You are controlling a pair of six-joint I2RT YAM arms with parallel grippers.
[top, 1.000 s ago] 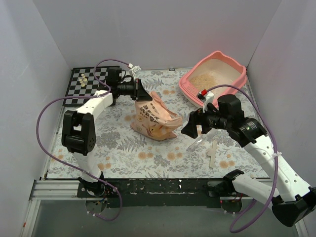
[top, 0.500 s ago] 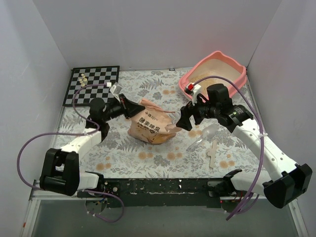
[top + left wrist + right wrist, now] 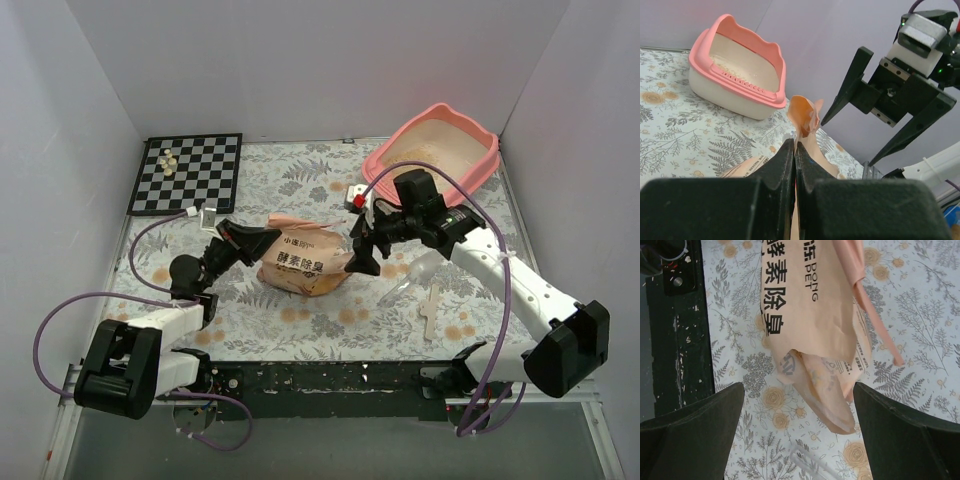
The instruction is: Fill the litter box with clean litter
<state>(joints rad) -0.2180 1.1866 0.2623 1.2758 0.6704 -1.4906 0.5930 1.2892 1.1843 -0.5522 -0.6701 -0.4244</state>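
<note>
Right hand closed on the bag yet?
No, the right hand is wide open, its fingers spread apart above the bag.

Looks down on an orange bag (image 3: 810, 315) on the flowery cloth (image 3: 925, 325). Holds two black fingers (image 3: 690, 435) wide apart.

The litter box (image 3: 440, 108) is a big pink tray with rounded corners, a raised wavy rim and pale inner walls. It stands upright and level, well beyond the printed bag (image 3: 305, 262) and off to that bag's right, clearly apart from it. Inside, the clean litter (image 3: 432, 152) lies as a thin, uneven beige layer of fine grains, low against the walls, and from the bag's side it shows as a pale strip (image 3: 735, 66) behind the rim (image 3: 747, 87).
</note>
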